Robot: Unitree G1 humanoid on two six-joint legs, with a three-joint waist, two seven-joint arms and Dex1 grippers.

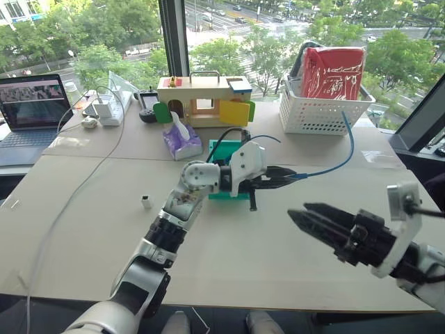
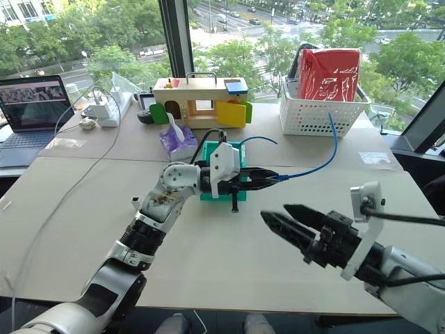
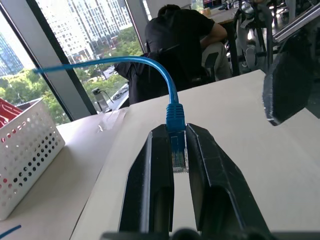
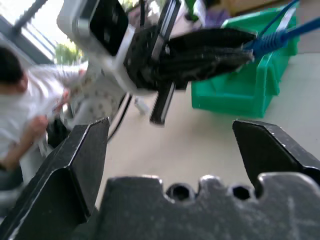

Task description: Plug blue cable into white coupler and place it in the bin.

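You can see little of the bin point(image 1: 221, 191): the left tool point(image 1: 288, 177) and its wrist cover most of it. The white coupler point(image 1: 146, 202) is too small for you to make out its socket. The blue cable point(image 3: 150, 62) ends short of the left wrist view's edge.

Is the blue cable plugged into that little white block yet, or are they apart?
Apart. The left hand is shut on the blue cable at its plug, held above the table, while the white coupler stands alone on the table.
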